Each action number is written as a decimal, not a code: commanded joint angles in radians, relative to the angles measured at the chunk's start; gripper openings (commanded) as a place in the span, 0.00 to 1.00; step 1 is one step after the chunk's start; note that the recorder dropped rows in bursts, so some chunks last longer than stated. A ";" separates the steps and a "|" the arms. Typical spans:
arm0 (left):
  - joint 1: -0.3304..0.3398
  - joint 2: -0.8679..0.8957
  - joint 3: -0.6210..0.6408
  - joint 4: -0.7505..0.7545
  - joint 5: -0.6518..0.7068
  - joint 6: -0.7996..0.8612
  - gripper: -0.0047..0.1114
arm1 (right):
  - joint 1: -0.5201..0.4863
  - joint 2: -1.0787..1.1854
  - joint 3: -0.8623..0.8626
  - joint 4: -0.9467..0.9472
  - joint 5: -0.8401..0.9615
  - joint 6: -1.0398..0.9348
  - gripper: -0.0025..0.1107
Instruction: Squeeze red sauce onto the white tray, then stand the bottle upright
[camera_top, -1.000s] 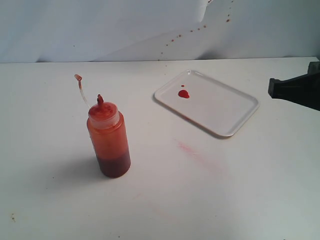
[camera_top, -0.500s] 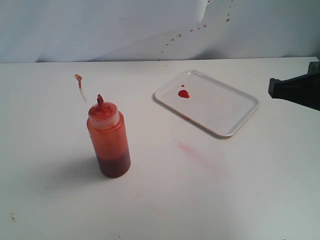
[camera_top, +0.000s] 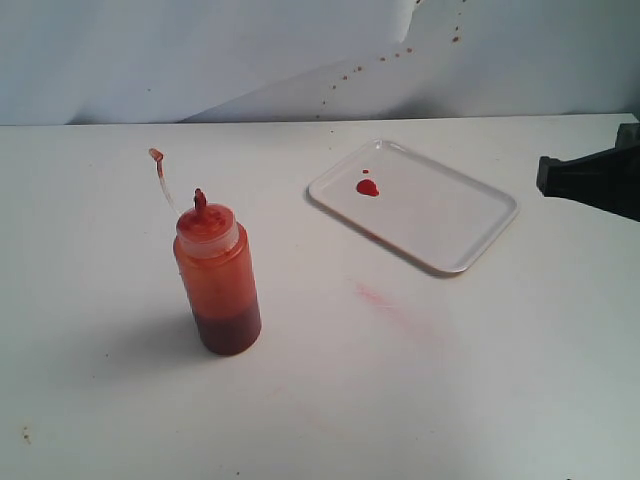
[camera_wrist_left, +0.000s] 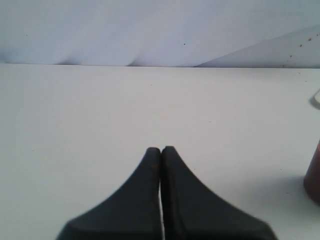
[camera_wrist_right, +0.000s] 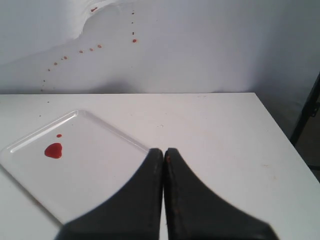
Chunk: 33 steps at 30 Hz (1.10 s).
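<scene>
Both tools have tips pressed together, holding nothing. Left tool (camera_wrist_left: 160, 150) hangs over desk (camera_top: 90, 380), apart from bottle (camera_top: 217, 275). Bottle stands upright left of centre, tip cap out on its tether, sauce (camera_top: 228, 335) pooled at bottom. Tray (camera_top: 450, 225) lies flat well to its right w/ red blob (camera_top: 367, 187) + small drop near one corner. Right tool (camera_wrist_right: 163, 151) at far right, near tray, not touching.

Bright, flat light everywhere, the table (camera_top: 450, 400) nearly washed out. Soft shadow pools beside the bottle (camera_top: 217, 275), on its side away from the white tray (camera_top: 470, 225), so light probably arrives from the tray's side. Wrist views go soft up close.
</scene>
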 joint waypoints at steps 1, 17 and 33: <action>-0.006 -0.004 0.005 0.000 -0.003 -0.006 0.04 | -0.003 -0.001 0.001 -0.001 0.013 0.005 0.02; -0.006 -0.004 0.005 0.000 -0.003 -0.006 0.04 | -0.007 -0.009 0.001 -0.001 0.111 0.005 0.02; -0.006 -0.004 0.005 0.000 -0.003 -0.006 0.04 | -0.441 -0.296 0.001 -0.002 -0.383 0.005 0.02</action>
